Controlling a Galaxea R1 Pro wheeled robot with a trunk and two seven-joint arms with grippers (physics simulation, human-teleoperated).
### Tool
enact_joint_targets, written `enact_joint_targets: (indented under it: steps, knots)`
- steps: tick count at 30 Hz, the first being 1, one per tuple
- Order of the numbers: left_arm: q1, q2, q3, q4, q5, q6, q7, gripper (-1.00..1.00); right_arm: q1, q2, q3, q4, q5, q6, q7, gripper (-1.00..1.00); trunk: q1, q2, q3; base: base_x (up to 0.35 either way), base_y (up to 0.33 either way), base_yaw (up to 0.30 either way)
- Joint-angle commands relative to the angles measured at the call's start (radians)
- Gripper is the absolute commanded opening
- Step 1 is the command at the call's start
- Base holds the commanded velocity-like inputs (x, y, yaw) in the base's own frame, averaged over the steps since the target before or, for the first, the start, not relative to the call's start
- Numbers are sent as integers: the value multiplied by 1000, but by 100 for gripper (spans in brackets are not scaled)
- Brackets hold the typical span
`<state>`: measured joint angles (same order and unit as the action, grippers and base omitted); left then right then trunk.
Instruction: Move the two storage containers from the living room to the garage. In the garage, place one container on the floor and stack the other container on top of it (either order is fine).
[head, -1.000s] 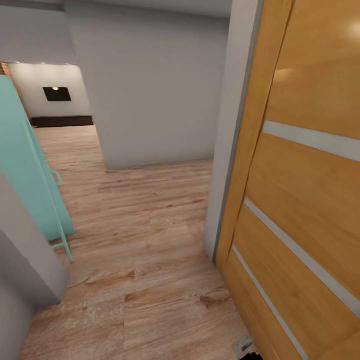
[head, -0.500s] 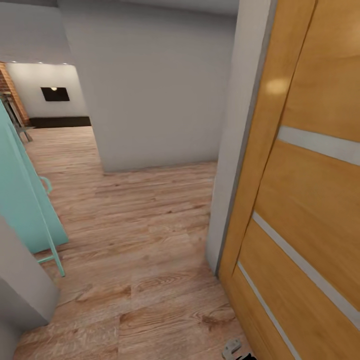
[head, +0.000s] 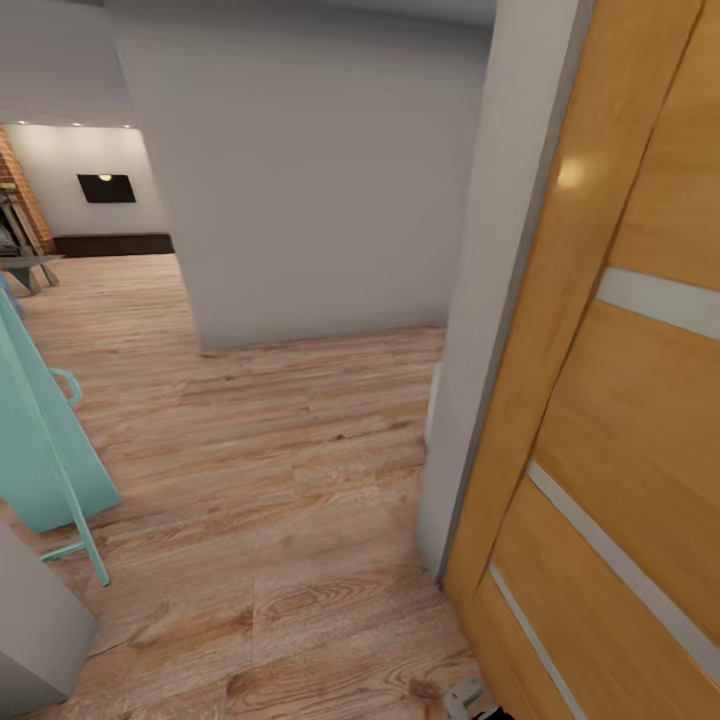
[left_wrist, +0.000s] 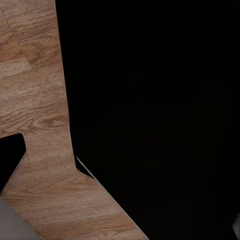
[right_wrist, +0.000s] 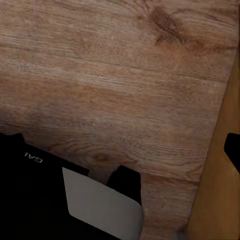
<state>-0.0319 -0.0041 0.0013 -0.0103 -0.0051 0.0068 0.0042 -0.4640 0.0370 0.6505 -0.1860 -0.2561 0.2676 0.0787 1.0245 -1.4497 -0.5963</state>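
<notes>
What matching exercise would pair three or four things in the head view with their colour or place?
Column 1:
1. wooden door
2. turquoise panel
3. dark wall rectangle
4. wood-plank floor

Column 2:
A. far back, on the pale wall
B. near right, orange-brown with pale stripes
C. underfoot, light brown
D. near left edge

Pairs: 1-B, 2-D, 3-A, 4-C

Orange door cut off at right and bottom edges. Teal panel cropped at left edge. Dark wall rectangle too small to identify.
</notes>
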Motion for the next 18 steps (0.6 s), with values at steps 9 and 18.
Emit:
enact_joint_targets:
  steps: [9, 18]
  knots:
    - [0, -2, 0, -1, 0, 0, 0, 100, -1, 1, 10, 2, -5, 4, -1, 100, 1, 0, -6, 332, 14, 150]
    - [-2, -2, 0, -6, -1, -1, -3, 100, -1, 1, 8, 2, -5, 4, 0, 100, 1, 0, -15, 306, 164, 244]
